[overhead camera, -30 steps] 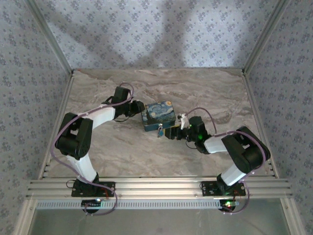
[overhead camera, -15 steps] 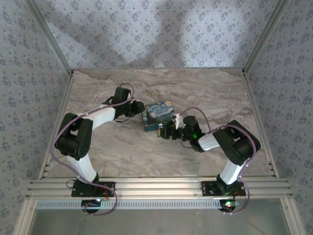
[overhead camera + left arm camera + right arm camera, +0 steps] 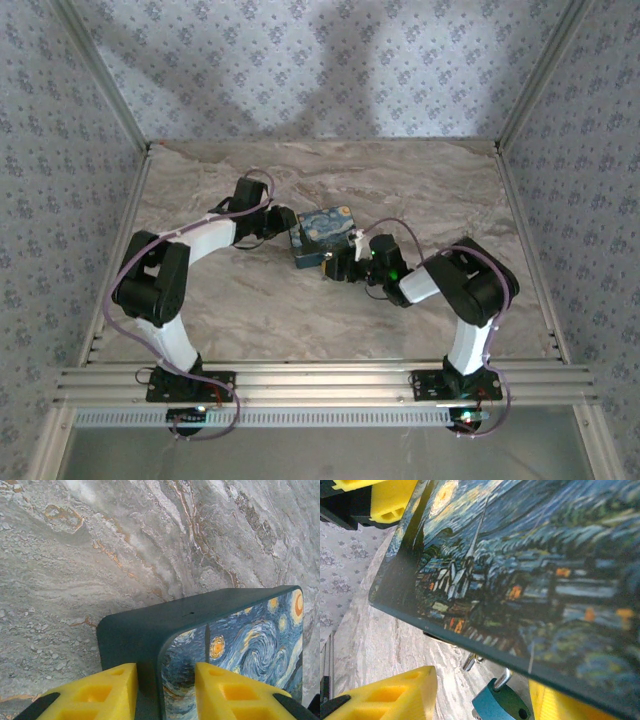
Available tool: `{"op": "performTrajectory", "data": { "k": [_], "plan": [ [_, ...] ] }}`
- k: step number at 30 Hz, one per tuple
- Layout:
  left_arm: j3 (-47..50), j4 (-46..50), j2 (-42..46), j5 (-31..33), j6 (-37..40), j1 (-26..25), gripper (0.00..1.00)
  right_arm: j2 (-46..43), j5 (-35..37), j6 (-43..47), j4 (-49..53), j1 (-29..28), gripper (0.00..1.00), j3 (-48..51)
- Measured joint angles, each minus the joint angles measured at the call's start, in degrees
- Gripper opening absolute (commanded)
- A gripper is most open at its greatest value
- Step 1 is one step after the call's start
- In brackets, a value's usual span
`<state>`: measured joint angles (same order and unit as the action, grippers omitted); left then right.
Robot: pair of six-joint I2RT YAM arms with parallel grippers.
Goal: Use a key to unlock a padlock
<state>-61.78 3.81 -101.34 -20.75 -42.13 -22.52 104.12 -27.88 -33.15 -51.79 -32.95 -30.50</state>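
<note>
Blue starry box (image 3: 235, 630) clamped at one corner by left gripper (image 3: 165, 695), likely to steady it. Hanging padlock (image 3: 502, 705) straddled by right gripper (image 3: 485, 692), part-open, gripping nothing yet

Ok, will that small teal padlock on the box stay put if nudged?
Probably not: the small teal metal padlock hangs by its silvery shackle from the starry-print box, so it likely swings. Its body looks rigid, perhaps slippery.

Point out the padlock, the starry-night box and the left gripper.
padlock (image 3: 501, 703), right wrist view: on its teal body, below the silvery shackle.
box (image 3: 250, 635), left wrist view: on the painted lid.
left gripper (image 3: 166, 675), left wrist view: midway between its yellow fingers.
</note>
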Motion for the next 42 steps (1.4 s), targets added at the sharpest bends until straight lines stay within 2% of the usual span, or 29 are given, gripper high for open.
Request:
{"op": "performTrajectory", "data": {
  "k": [12, 42],
  "plan": [
    [0.0, 0.0, 0.0, 0.0, 0.0, 0.0, 0.34, 1.55, -0.24, -0.55, -1.84, 0.0, 0.35, -0.5],
    [0.0, 0.0, 0.0, 0.22, -0.24, -0.11, 0.34, 0.61, 0.2, -0.76, -3.37, 0.5, 0.05, 1.49]
  ]
}}
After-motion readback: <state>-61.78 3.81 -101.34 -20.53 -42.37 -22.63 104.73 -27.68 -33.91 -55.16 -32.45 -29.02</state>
